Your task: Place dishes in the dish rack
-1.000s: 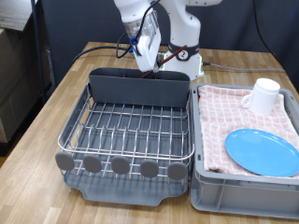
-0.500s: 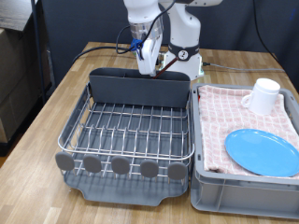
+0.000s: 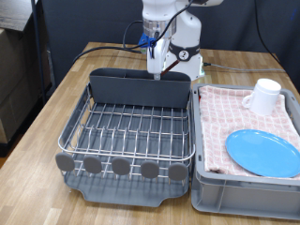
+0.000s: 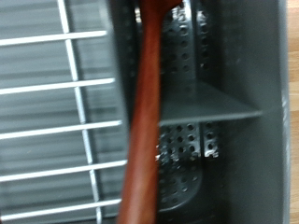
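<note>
My gripper (image 3: 157,56) hangs over the dark grey caddy (image 3: 139,86) at the far end of the silver wire dish rack (image 3: 131,131), towards the caddy's right end in the exterior view. It is open and has let go of the brown wooden spoon (image 4: 145,121), which points down along the fingers over a perforated caddy compartment (image 4: 192,140). The fingertips barely show in the wrist view. The light-blue plate (image 3: 264,152) and the white mug (image 3: 264,96) lie on the pink checked cloth in the grey crate (image 3: 216,192) at the exterior view's right.
The rack's grey discs (image 3: 121,167) and drip tray (image 3: 127,192) face the exterior view's bottom. The robot base (image 3: 186,58) and cables stand just behind the caddy. The wooden table (image 3: 42,117) extends to the left of the rack.
My gripper has opened and let go of the spoon. The plate and mug have not moved.
</note>
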### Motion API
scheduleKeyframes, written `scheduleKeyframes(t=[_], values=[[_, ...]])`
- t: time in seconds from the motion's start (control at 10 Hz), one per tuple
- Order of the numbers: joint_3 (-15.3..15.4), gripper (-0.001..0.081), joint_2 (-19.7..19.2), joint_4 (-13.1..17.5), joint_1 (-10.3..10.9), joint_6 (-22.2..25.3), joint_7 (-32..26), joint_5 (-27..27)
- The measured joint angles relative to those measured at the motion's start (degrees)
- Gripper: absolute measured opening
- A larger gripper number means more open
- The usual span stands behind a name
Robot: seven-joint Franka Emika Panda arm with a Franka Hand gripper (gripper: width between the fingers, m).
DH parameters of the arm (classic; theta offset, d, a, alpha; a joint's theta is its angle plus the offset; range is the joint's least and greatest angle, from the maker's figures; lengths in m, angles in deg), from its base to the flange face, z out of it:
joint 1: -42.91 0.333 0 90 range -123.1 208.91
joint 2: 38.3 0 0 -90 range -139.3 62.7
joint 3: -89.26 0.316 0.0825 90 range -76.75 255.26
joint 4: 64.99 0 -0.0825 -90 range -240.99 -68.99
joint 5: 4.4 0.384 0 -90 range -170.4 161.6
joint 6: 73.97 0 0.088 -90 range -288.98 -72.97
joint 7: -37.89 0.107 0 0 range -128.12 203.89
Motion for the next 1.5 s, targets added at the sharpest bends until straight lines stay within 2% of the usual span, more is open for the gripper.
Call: scheduleKeyframes(t=[0.1,0.4,0.6,0.7,0.8,0.9,1.0,1.2,1.4,1.5], values=[[1.05,0.0796,0.65,0.43,0.0,0.18,1.0,-0.15],[5.13,0.0803,2.43,3.64,0.22,4.64,3.87,-0.3],[7.92,0.0803,2.58,6.37,1.46,6.99,3.92,-0.29],[8.66,0.0803,2.53,7.44,3.34,6.99,0.26,0.12],[7.96,0.0803,2.2,7.92,4.8,6.98,-4.72,0.21],[8.09,0.0803,2.2,7.92,4.44,6.98,-2.52,0.19],[8.28,0.0803,2.01,7.92,4.43,6.04,-2.35,-0.66],[9.04,0.0803,0.4,8.05,5.33,-0.3,-6.33,-2.03],[8.91,0.0803,-2.25,9.54,7.92,-6.12,-14.65,-1.12],[8.81,0.0803,-3.82,11.3,9.46,-6.4,-18.37,0.31]])
